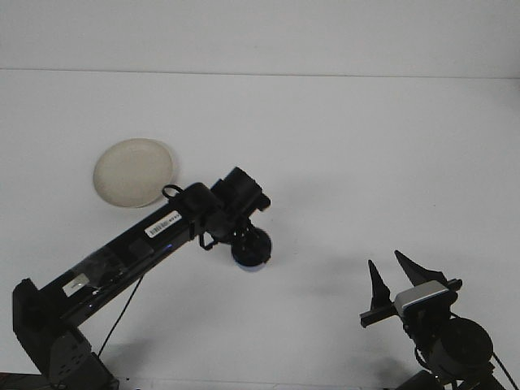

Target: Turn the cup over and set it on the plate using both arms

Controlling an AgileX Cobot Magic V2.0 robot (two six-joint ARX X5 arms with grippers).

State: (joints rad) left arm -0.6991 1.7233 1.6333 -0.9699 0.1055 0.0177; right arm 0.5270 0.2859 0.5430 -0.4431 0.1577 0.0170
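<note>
My left tool (248,244) was clamped on the dark blue cup (251,250), holding it just above the white desk (366,162) near the cream plate (134,172), my right tool (392,276) sat spread apart and empty, and the placing was not yet done.

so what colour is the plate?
Cream, off-white, plain with no pattern. The plate shows best in the front view, at the table's left.

Matt white table (341,146), matt cream plate (134,172), black plastic-looking arms w/ dull finish.
</note>
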